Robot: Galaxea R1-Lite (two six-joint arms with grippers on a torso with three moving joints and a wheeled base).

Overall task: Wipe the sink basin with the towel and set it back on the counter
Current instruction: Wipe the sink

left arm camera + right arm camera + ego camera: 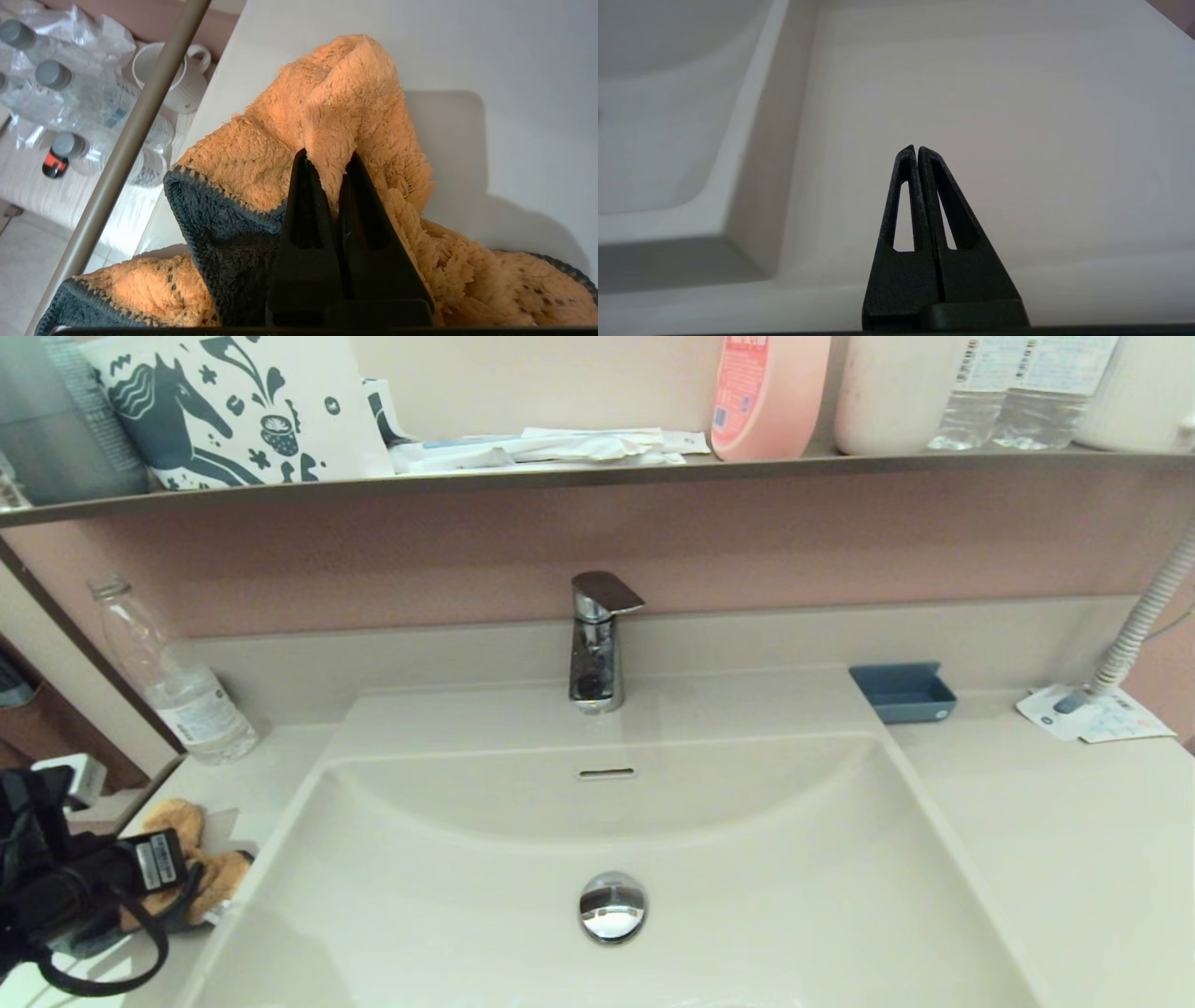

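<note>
The left pincer (327,161) is on the desk (1046,840) to the left of the sink basin (747,859), at the near left corner of the head view. In the left wrist view its two black fingers (303,205) are drawn close and pinch a raised fold of the towel (327,107) between their tips. The fluffy orange cloth bulges up past the tips and spreads to both sides of them, with its dark edge trim (219,233) folded over right beside one finger. The rest of the towel lies crumpled on the desk, near its outer edge. In the head view the towel (191,859) shows only partly, since the arm covers much of it; it lies just outside the basin's left rim, not inside the basin.

The right pincer (918,150) hangs over bare desk to the right of the basin, its fingers pressed together with nothing between them.

A chrome drain plug (612,906) sits at the basin's middle, an overflow slot (606,773) is in its back wall, and a chrome faucet (597,639) stands behind. A clear plastic bottle (173,677) stands at the desk's back left, well beyond the towel. A small blue tray (904,692) sits at the back right.
</note>
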